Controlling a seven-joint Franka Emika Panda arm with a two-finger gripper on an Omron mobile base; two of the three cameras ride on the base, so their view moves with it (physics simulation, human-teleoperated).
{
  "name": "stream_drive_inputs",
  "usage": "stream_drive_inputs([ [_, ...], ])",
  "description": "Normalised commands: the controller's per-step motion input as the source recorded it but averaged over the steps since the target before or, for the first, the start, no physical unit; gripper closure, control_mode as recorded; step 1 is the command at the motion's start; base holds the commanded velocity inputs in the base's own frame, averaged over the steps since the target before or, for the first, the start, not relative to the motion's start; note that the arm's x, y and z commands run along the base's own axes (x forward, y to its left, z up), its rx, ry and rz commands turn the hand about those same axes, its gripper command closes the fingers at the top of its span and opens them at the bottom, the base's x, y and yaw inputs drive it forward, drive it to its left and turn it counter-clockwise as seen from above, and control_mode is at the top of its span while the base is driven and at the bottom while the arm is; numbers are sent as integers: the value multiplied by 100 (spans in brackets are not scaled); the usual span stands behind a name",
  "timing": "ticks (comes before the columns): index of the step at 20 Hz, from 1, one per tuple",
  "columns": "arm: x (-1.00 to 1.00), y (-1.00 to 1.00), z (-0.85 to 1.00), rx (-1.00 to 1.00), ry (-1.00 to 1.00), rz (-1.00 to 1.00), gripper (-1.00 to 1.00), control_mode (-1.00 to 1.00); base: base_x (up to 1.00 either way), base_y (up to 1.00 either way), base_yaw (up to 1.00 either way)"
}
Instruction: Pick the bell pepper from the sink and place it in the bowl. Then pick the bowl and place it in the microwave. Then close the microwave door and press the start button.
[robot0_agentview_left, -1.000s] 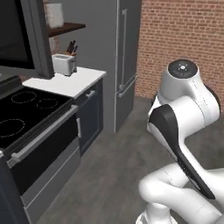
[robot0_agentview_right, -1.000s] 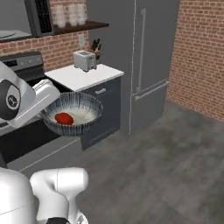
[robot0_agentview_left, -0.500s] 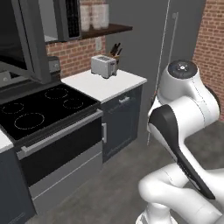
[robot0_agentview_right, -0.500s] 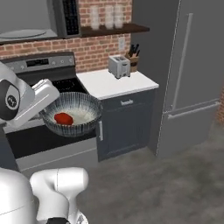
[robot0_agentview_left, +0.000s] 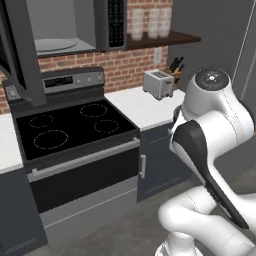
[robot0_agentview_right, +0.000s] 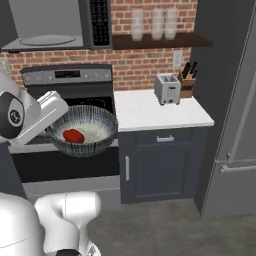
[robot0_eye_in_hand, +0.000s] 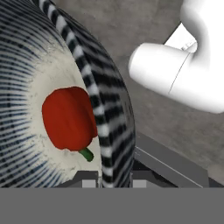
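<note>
My gripper (robot0_agentview_right: 56, 131) is shut on the left rim of the bowl (robot0_agentview_right: 101, 142), a wide, shallow bowl with dark and white stripes, held level in front of the stove. The red bell pepper (robot0_agentview_right: 73, 135) lies inside it. In the hand view the bowl's rim (robot0_eye_in_hand: 98, 100) runs down between my fingertips, with the gripper (robot0_eye_in_hand: 114, 180) clamped on it and the pepper (robot0_eye_in_hand: 69, 118) beside it. The microwave (robot0_agentview_left: 60, 27) hangs above the stove, its light interior exposed and its keypad strip (robot0_agentview_left: 116, 22) on the right. Its door (robot0_agentview_left: 20, 50) stands swung open at the left. The sink is out of view.
A black stove (robot0_agentview_left: 70, 125) with an oven door (robot0_agentview_left: 85, 172) sits below the microwave. To its right a white counter (robot0_agentview_right: 160, 114) carries a toaster (robot0_agentview_right: 167, 88) and a knife block (robot0_agentview_right: 187, 80). A shelf with jars (robot0_agentview_right: 155, 22) hangs above. A tall grey fridge (robot0_agentview_right: 235, 100) stands at the far right.
The whole picture has shifted because the base moved: stove, microwave and counter slid toward the middle and came closer. The bowl with the pepper stays held the same way.
</note>
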Motion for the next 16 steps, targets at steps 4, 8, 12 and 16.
stream_drive_inputs([
  [4, 0, 0, 0, 0, 0, 0, 100, 100, 96, 0, 35],
  [8, 0, 0, 0, 0, 0, 0, 100, 100, 56, 0, 27],
  [12, 0, 0, 0, 0, 0, 0, 100, 100, 37, -4, 14],
  [16, 0, 0, 0, 0, 0, 0, 100, 100, 36, 1, 3],
])
